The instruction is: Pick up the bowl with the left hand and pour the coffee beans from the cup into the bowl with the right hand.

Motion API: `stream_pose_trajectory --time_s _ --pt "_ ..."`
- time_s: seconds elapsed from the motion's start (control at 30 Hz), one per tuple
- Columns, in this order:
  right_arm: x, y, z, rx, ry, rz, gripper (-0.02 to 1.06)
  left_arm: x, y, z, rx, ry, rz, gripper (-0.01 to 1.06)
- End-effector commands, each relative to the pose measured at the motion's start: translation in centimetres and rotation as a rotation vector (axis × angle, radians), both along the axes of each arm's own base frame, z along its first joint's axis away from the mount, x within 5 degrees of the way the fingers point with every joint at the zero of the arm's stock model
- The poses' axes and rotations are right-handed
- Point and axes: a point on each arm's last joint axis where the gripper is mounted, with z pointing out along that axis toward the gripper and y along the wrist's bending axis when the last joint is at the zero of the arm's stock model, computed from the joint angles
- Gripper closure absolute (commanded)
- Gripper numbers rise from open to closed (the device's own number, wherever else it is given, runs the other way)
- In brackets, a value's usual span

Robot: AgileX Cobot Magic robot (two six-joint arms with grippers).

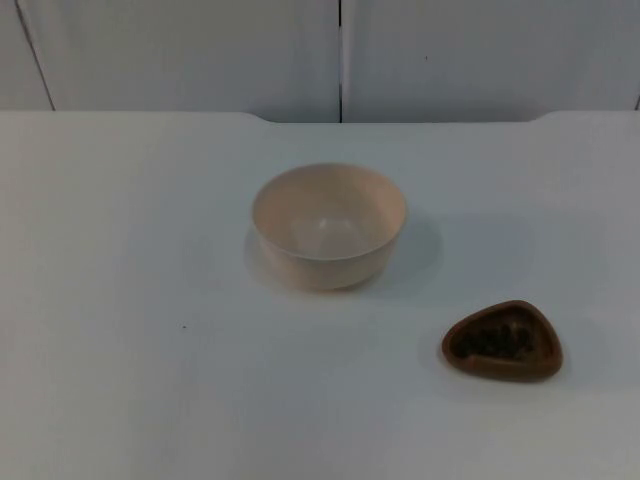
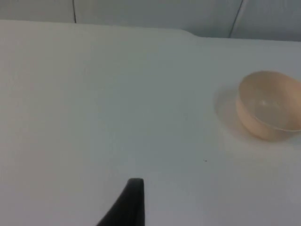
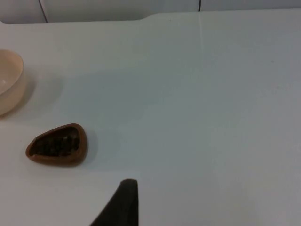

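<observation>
A cream bowl stands upright and empty near the middle of the white table. A small brown cup of rounded triangular shape, holding dark coffee beans, sits to the bowl's front right, apart from it. My left gripper hovers over bare table well to the left of the bowl. My right gripper hovers a short way off from the cup, with the bowl's rim beyond the cup. Neither gripper touches anything.
The grey partition wall closes off the table's far edge, with a vertical seam behind the bowl. Bare white table surrounds both objects on all sides.
</observation>
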Motion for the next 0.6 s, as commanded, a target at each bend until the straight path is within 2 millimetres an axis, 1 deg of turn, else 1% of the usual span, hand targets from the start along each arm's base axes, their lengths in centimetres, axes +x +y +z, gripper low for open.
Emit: stream_pose_trajectory --time_s 0.0,0.07,0.13,0.23,0.27,0.43,0.47,0.57 --pt "0.0 0.0 0.0 -0.009 -0.006 -0.005 -0.01 0.4 -0.2 0.4 -0.018 -0.017 -0.016 0.0" --pt "0.0 0.0 0.0 -0.009 -0.006 -0.005 -0.01 1.2 -0.4 0.5 -0.037 -0.006 -0.034 0.0" --pt "0.0 0.0 0.0 -0.009 -0.006 -0.005 -0.01 1.5 -0.5 0.5 -0.042 -0.003 -0.045 0.0" --pt "0.0 0.0 0.0 -0.009 -0.006 -0.005 -0.01 2.4 -0.6 1.4 -0.037 0.007 -0.064 0.0" --pt "0.0 0.0 0.0 -0.009 -0.006 -0.005 -0.01 2.4 -0.6 1.4 -0.037 0.007 -0.064 0.0" --pt "0.0 0.0 0.0 -0.013 -0.006 -0.003 -0.01 4.0 -0.5 4.1 -0.013 -0.009 -0.078 0.0" --pt "0.0 0.0 0.0 -0.013 -0.006 -0.003 -0.01 4.0 -0.5 4.1 -0.013 -0.009 -0.078 0.0" --pt "0.0 0.0 0.0 -0.013 -0.006 -0.003 -0.01 5.1 -0.5 5.6 -0.013 -0.005 -0.081 0.0"
